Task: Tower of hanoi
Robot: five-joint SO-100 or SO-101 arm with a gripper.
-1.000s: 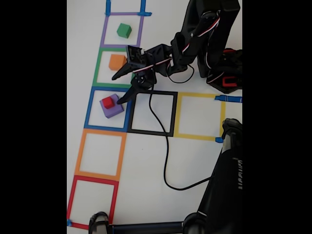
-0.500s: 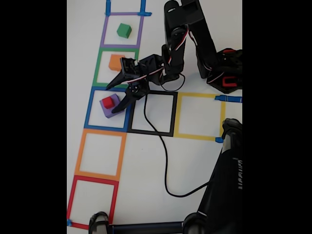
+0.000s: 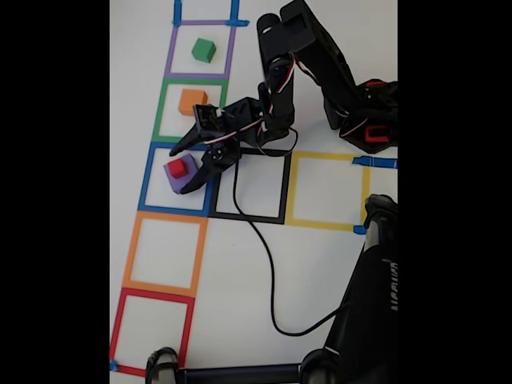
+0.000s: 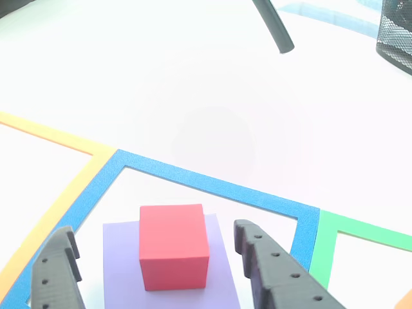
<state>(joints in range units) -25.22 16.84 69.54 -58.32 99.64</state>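
Op: Jaws spread wide on my gripper (image 3: 183, 169), one finger on each side of the red cube (image 3: 177, 168); from the other view the fingers (image 4: 273, 273) flank it without touching, gripper (image 4: 153, 239) low over it

Obs: Where does the red cube sit?

Op: On top of the purple cube (image 3: 183, 178); I see both inside the blue tape square (image 3: 147, 176); in the other view the red cube (image 4: 173, 254) rests near the middle of the purple cube (image 4: 122, 264)

Obs: And the others?

Op: Measured from the purple cube in the fixed view, the orange cube (image 3: 192, 102) lies one square up, in the green tape square (image 3: 160, 110); the green cube (image 3: 203, 50) lies farther up still, in the purple tape square (image 3: 171, 50); only the green cube is well apart from my gripper
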